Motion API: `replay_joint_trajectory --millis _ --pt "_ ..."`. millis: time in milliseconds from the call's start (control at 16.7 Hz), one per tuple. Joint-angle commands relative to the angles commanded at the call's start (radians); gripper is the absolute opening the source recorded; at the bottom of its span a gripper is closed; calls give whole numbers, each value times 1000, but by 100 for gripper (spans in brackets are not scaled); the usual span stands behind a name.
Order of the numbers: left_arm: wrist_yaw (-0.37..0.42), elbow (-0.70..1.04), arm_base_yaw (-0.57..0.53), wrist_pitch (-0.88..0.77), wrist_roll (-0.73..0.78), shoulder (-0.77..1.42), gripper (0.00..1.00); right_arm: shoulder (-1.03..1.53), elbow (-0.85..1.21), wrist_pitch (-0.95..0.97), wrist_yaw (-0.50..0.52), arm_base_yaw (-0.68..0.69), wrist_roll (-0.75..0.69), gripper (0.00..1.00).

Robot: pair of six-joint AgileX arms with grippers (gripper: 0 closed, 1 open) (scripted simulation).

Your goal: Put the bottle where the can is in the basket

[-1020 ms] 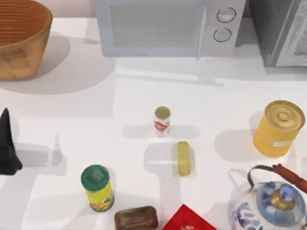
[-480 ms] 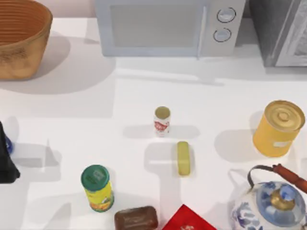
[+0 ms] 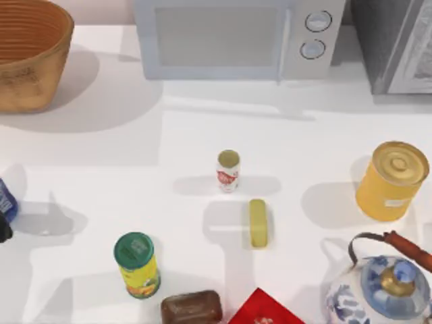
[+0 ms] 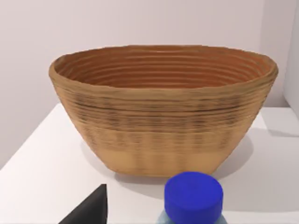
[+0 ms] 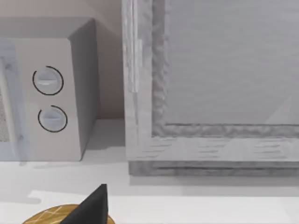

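Bottle (image 4: 194, 198), round blue cap, beside left gripper (image 3: 4, 228), grip state unclear; ribbed wicker basket (image 4: 163, 114) beyond.

No wording can be made out: the red markings on the can (image 3: 228, 171), the label on the green-lidded container (image 3: 138, 265) and the yellow tin (image 3: 391, 181) are too small to read.

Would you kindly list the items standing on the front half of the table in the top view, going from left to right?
Blue bottle → green-lidded yellow container → brown block → white can → yellow-green bar → yellow tin.
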Motion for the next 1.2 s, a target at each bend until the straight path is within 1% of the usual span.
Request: replay_joint_trajectory --millis 300,660,900,1200 --pt "84 18 103 263 48 365 100 0 0 0 0 0 0 100" --pt "216 26 161 560 91 823 100 0 0 0 0 0 0 100" --pt "275 17 189 648 103 1007 100 0 0 0 0 0 0 100" --pt "286 13 196 658 105 1038 100 0 0 0 0 0 0 100"
